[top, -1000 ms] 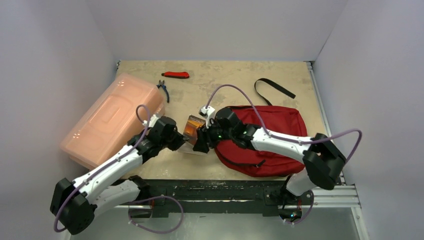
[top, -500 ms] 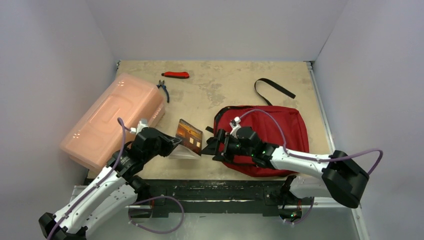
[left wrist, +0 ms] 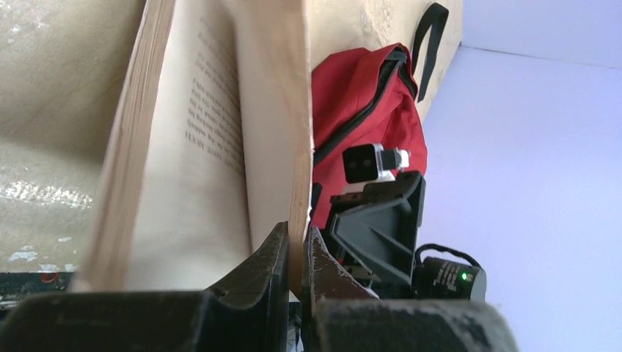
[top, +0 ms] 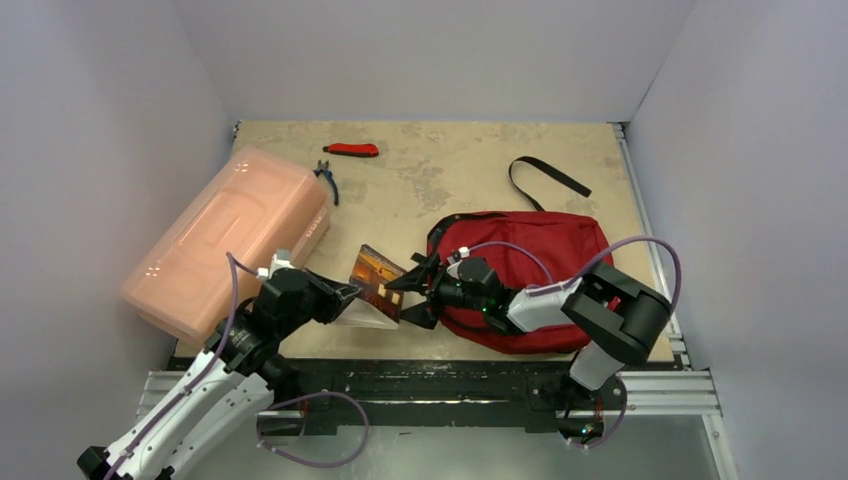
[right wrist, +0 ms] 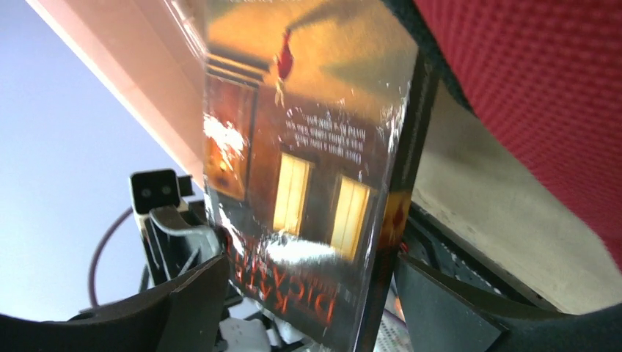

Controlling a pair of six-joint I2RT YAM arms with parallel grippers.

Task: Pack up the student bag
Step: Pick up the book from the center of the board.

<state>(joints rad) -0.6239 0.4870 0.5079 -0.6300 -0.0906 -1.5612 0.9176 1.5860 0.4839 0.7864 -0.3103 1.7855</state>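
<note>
The student bag, a red backpack with black zippers, lies flat at the right of the table. Just left of it stands a paperback book, splayed partly open and tilted. My left gripper is shut on the book's cover; in the left wrist view its jaws pinch the thin cover, pages fanning to the left and the bag behind. My right gripper is open, its fingers either side of the book's glossy front without clamping it.
A pink translucent box lies at the left. Blue-handled pliers and a red-handled cutter lie near the far edge. The bag's black strap trails behind it. The table's near edge and rail run just below the book.
The right gripper has opened off the book and its arm has folded up. The left gripper keeps the book and has drawn it slightly nearer and higher.
</note>
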